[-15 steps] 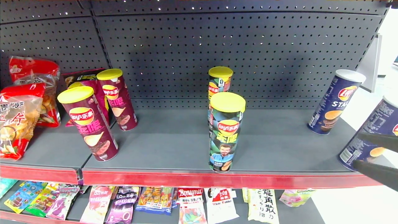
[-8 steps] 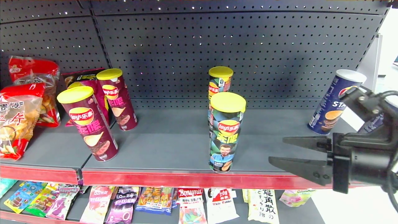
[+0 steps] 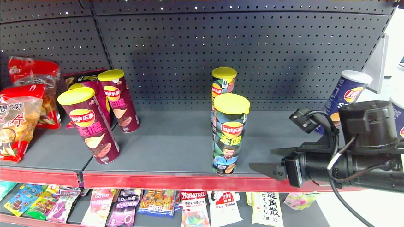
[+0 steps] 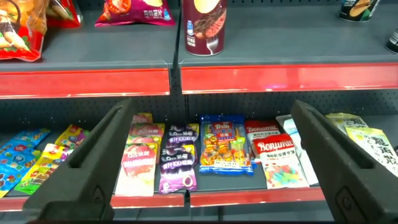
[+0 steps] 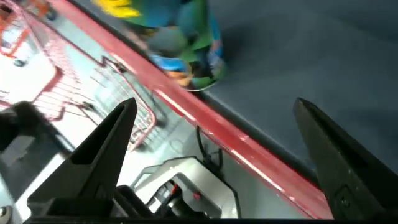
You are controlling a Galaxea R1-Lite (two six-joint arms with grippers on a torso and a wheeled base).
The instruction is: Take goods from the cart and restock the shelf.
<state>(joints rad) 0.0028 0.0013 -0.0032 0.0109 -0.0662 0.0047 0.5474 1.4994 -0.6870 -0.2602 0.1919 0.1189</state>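
- Head view: the green can is stood at the shelf's front edge — the right gripper is held open, empty, near it.
- Left wrist view: the left gripper is spread, empty, facing candy bags.
- Right wrist view: a wire cart, probably, is glimpsed below.

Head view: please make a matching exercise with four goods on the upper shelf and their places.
1. front maroon chip can
2. front green chip can
3. blue chip can
4. red snack bag

A. right end of the upper shelf
B. far left end
C. middle, at the front edge
D. left of middle, near the front

Pairs: 1-D, 2-C, 3-A, 4-B.
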